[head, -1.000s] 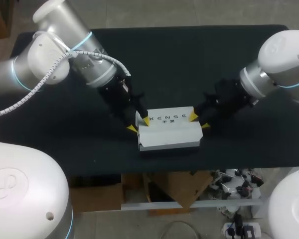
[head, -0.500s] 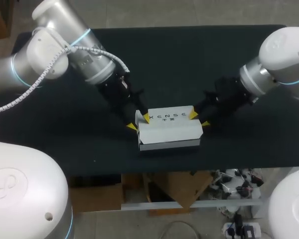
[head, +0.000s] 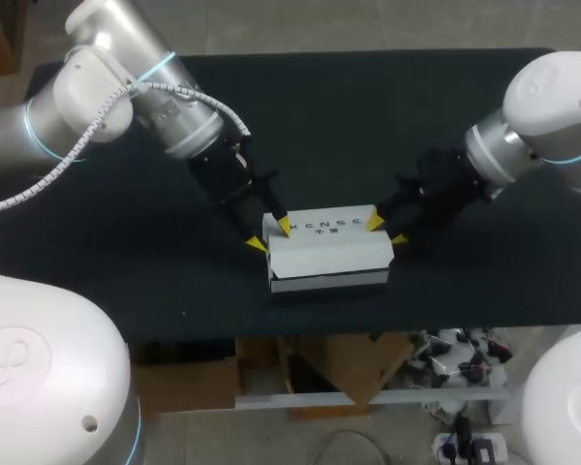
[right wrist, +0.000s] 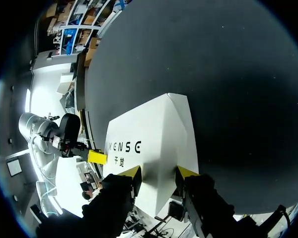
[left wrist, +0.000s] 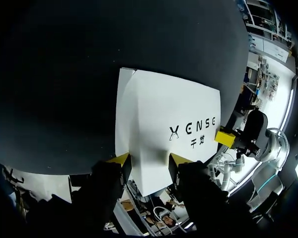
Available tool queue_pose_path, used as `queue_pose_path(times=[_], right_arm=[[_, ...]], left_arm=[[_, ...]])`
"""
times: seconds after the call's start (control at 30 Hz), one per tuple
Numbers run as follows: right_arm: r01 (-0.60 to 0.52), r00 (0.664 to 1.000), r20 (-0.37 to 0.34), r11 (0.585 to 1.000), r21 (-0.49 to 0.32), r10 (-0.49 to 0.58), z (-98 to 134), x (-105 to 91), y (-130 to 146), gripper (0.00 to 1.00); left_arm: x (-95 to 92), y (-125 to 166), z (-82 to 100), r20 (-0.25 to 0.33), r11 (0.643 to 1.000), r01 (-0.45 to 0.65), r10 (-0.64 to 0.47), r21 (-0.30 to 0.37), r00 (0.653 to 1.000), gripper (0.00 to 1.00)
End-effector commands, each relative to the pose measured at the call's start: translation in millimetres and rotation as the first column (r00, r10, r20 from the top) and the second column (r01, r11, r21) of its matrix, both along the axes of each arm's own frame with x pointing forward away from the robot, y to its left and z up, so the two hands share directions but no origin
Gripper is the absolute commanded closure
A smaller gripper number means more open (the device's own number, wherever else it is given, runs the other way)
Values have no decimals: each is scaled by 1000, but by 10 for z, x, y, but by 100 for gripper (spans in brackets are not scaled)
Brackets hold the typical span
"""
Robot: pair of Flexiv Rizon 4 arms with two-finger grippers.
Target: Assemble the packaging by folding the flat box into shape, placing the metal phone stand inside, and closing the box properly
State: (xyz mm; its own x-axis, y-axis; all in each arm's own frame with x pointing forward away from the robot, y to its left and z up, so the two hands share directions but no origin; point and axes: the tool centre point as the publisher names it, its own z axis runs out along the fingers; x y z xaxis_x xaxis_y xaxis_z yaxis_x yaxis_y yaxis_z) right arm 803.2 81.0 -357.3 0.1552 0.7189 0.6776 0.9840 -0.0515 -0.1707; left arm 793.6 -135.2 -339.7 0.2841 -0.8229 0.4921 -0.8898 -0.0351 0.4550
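Currently the white box [head: 329, 254] sits folded into shape on the black table [head: 387, 107], lid down and printed face up, with a darker strip showing along its near side.

The left gripper [head: 271, 235] is at the box's left end. Its fingers are spread, one yellow tip on the lid's far-left corner and the other just beside the near-left corner. In the left wrist view the lid runs out ahead of the fingers. Both tips lie against the box's end, pinching it from two sides, so it is held.

The right gripper [head: 386, 231] is at the box's right end. Its fingers are likewise apart, one tip on the lid's far-right corner and the other against the right end, nearer the box's front. The right wrist view shows the tips on either side of the box's right end, gripping it.

Each arm comes in from beyond the box's far corner on its own side.
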Motion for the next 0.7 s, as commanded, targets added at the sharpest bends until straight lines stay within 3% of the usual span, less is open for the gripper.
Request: queue_pose_path(times=[0.03,0.47,0.7], right_arm=[[-4,1000,-6,1000,3,4,23,8,22,54],[-9,1000,-14,1000,11,9,46,-98,104,54],[-9,1000,-23,1000,17,9,66,-28,44,54]], left_arm=[[55,-25,-15,-16,1000,2,-2,-10,1000,51],[70,-35,46,-30,1000,-6,5,-31,1000,49],[79,-47,68,-44,999,-9,8,-38,999,50]])
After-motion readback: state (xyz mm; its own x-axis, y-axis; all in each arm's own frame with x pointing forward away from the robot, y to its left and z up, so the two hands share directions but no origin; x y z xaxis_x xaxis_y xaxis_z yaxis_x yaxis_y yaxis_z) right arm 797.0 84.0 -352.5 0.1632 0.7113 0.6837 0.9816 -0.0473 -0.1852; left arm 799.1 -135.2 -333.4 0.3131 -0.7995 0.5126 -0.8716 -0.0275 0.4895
